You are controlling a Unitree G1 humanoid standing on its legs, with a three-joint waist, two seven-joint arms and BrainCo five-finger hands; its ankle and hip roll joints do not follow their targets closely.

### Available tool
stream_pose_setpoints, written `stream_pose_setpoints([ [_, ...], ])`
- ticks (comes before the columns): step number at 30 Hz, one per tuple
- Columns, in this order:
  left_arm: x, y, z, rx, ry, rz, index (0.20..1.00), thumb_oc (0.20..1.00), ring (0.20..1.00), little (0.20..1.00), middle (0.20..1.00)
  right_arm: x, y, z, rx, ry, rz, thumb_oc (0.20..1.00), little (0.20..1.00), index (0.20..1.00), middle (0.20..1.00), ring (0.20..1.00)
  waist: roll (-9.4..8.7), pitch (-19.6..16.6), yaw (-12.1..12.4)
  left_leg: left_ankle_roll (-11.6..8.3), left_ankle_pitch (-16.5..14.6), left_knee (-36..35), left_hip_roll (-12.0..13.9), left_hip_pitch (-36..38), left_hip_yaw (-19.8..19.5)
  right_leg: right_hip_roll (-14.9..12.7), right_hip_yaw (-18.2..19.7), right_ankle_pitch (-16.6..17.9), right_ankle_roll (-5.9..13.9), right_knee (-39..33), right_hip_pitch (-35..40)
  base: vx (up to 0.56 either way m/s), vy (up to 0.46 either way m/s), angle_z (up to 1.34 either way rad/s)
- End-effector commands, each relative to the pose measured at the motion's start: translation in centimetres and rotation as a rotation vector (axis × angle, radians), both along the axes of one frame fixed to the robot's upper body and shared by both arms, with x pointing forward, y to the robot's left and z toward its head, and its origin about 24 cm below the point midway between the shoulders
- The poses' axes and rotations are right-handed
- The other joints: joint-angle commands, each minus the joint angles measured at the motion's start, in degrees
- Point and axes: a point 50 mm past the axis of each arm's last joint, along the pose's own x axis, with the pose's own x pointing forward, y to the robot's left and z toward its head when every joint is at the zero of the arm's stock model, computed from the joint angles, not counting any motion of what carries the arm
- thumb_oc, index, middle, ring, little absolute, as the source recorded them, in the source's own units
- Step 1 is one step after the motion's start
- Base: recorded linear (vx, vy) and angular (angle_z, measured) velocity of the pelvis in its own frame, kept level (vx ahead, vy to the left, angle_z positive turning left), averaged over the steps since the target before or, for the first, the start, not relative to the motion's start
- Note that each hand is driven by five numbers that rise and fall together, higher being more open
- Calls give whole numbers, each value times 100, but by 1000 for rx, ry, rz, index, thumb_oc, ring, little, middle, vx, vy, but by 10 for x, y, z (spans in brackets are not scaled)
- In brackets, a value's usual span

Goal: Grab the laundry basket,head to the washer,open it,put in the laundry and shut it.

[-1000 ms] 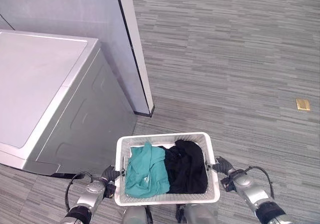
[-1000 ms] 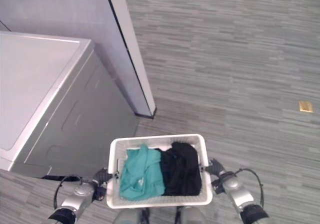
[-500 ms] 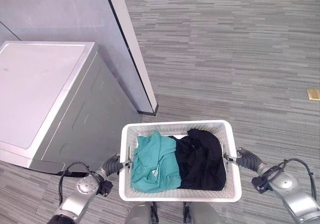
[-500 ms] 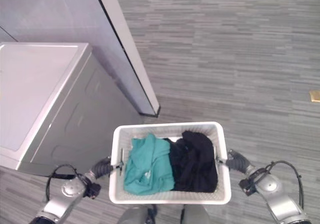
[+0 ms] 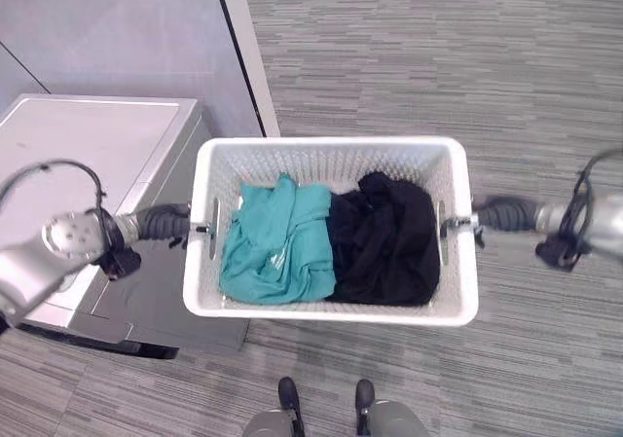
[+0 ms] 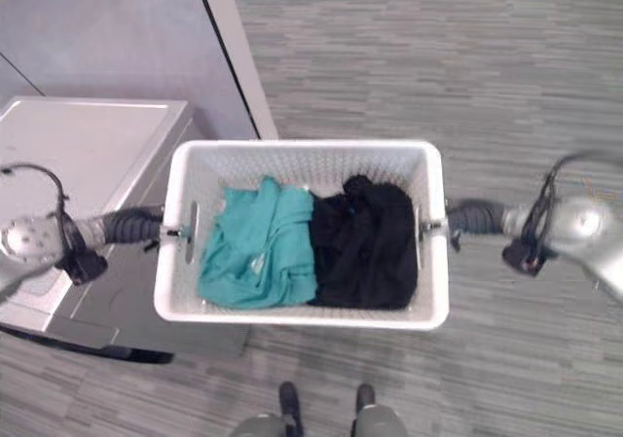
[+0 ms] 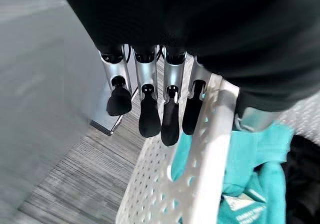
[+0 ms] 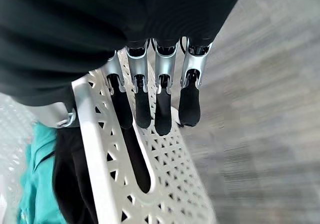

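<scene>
While it hangs between the two hands above the grey floor (image 5: pixel 409 57), the white perforated laundry basket (image 5: pixel 331 312) shows a slot handle in each end wall and two garments inside: a teal garment (image 5: pixel 273 247) on the left-hand side and a black garment (image 5: pixel 384 242) on the right-hand side. In the left eye view the left hand (image 5: pixel 165 223) meets the basket's left end and the right hand (image 5: pixel 501 213) its right end; both hands' fingers are cut off from sight by the basket walls. The grey washer (image 5: pixel 97 155) stands under the left forearm, partly covered by the basket, with a grey partition wall (image 5: pixel 127 28) behind it.

The right eye view gives the same scene, with the right forearm blurred.

In the left wrist view the left hand's fingers (image 7: pixel 150 114) hang in a row, nearly straight, against the outer face of the basket's end wall, the teal cloth just past the rim; the thumb shows in part on the rim's inner side.

In the right wrist view the right hand's fingers (image 8: pixel 162 109) lie straight along the outer lattice beside the slot handle; its thumb shows in part on the inner side too.
</scene>
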Motion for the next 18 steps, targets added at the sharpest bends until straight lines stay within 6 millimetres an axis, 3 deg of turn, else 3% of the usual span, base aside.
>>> stream_pose_setpoints([
  [1,11,30,39,-25,-127,136,200,200,200,200,200,12,53,28,198,-98,191,200,200,200,200,200,-439,-560,163,139,-687,169,-549,148,167,157,271,703,395,-936,435,13,-47,2],
  [12,45,71,75,21,-281,422,200,200,200,200,200,58,113,71,203,-244,211,200,200,200,200,200,-568,-654,502,85,-526,87,-582,-25,-162,137,-166,697,340,-1003,430,2,-48,20],
  [18,56,77,72,-66,-317,519,200,200,200,200,200,70,123,90,238,-333,168,200,200,200,200,200,-579,-618,574,19,-534,505,-658,-462,-93,3,-593,656,332,-1009,399,-25,-8,51],
])
